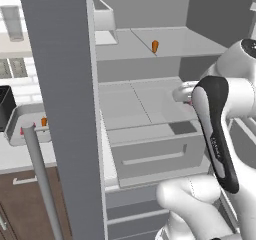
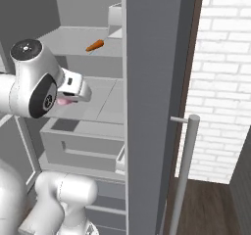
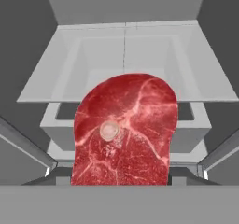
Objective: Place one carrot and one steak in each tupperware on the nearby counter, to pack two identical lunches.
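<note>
Left base view: puts the claw inside the open fridge, above a grey shelf, with a sliver of pink steak at its tip. Places a carrot higher than the claw and further in, on the upper shelf. Far off to the claw's left, past the fridge door, finds the tupperware on the counter, a second carrot lying inside it, a black toaster just beside.

Right base view: sets the claw over the same shelf, steak tucked directly under it and clear of the surface. Shows the carrot above the claw and beyond it, well apart.

Hand view: looks straight onto the steak, red and marbled, right against the claw and with a fingertip showing on each side. Reads as jaws part-closed, gripping the meat. Beyond the claw, takes in the shelf and below it a drawer.
</note>
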